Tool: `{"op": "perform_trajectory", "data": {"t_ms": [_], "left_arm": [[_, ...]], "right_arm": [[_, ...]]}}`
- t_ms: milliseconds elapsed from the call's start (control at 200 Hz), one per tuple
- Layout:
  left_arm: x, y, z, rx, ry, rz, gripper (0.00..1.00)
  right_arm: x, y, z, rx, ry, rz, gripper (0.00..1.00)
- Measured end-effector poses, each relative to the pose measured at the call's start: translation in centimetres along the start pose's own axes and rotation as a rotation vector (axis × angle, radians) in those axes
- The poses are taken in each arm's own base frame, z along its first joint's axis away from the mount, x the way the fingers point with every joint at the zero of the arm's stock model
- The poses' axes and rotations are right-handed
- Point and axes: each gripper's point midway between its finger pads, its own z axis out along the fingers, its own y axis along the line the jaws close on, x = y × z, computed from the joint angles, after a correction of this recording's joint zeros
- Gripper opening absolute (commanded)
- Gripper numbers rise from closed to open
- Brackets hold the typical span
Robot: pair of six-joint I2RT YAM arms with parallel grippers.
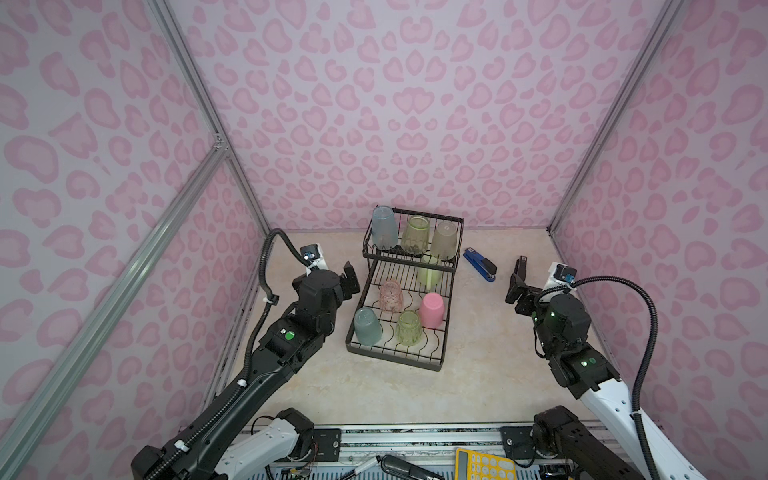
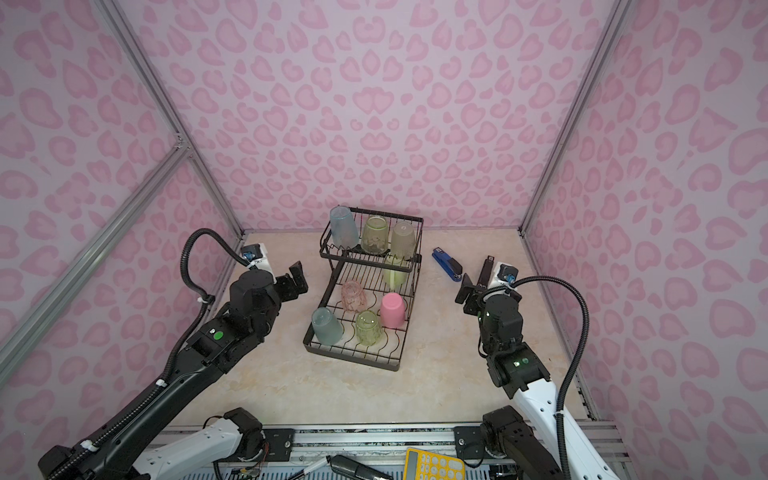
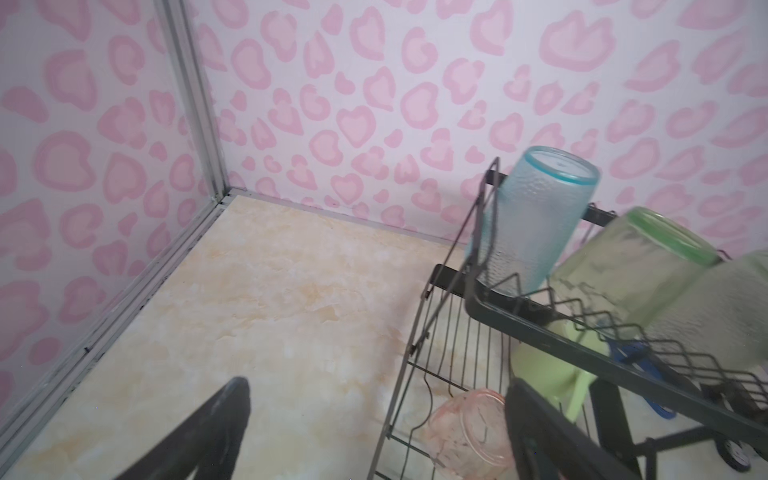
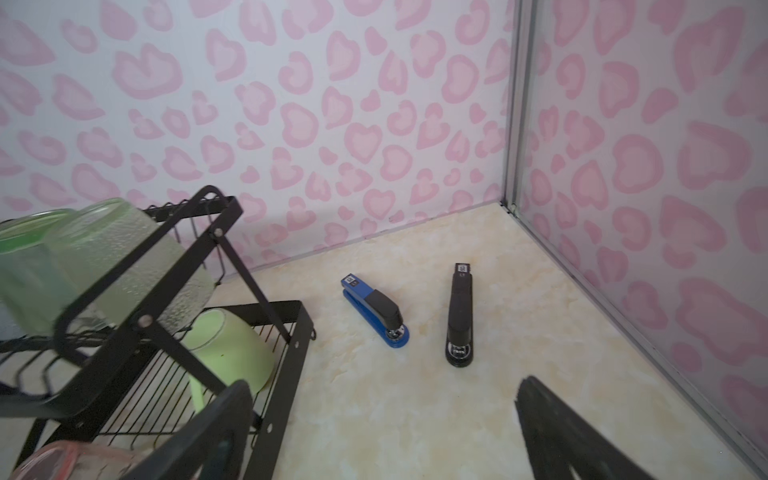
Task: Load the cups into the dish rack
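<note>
Nearest, a yellow calculator (image 1: 484,463) lies at the front edge. Next come both hands, each with its jaws spread wide and gripping nothing. The left hand (image 1: 351,279) hovers just left of the rack (image 1: 395,358); the right hand (image 4: 382,386) hangs well off to the rack's right. All the cups are in the rack, which stands mid-tabletop (image 1: 478,386). At the low tray's near end stand a blue cup (image 1: 367,327), a green cup (image 1: 409,328) and a pink cup (image 1: 431,309), bottoms up. Behind them is a clear pink cup (image 1: 391,296), then the mug (image 1: 430,270), partly under the raised basket. In that basket lean a second blue cup (image 1: 384,227), a second green cup (image 1: 415,235) and a beige cup (image 1: 444,240). Right of the rack lie a blue stapler (image 1: 481,264) and a black stapler (image 4: 459,316).
</note>
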Motion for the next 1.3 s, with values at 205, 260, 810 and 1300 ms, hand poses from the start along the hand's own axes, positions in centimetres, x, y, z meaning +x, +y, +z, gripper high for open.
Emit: {"op": "perform_trajectory", "data": {"t_ms": [205, 260, 810, 1300], "left_arm": [[2.0, 8.8, 3.9, -0.214, 0.067, -0.136, 0.97], [3.3, 11.0, 4.8, -0.273, 0.099, -0.177, 0.97], [12.5, 19.4, 9.8, -0.500, 0.166, -0.136, 0.97], [14.4, 16.6, 12.3, -0.242, 0.079, 0.029, 0.98]], "right_arm": [[5.2, -4.4, 3.3, 0.142, 0.089, -0.040, 0.98], [6.6, -5.4, 4.0, 0.181, 0.113, -0.067, 0.98], [13.1, -8.5, 7.6, 0.249, 0.140, -0.145, 0.98], [11.7, -7.8, 8.6, 0.226, 0.059, -0.179, 0.98]]}}
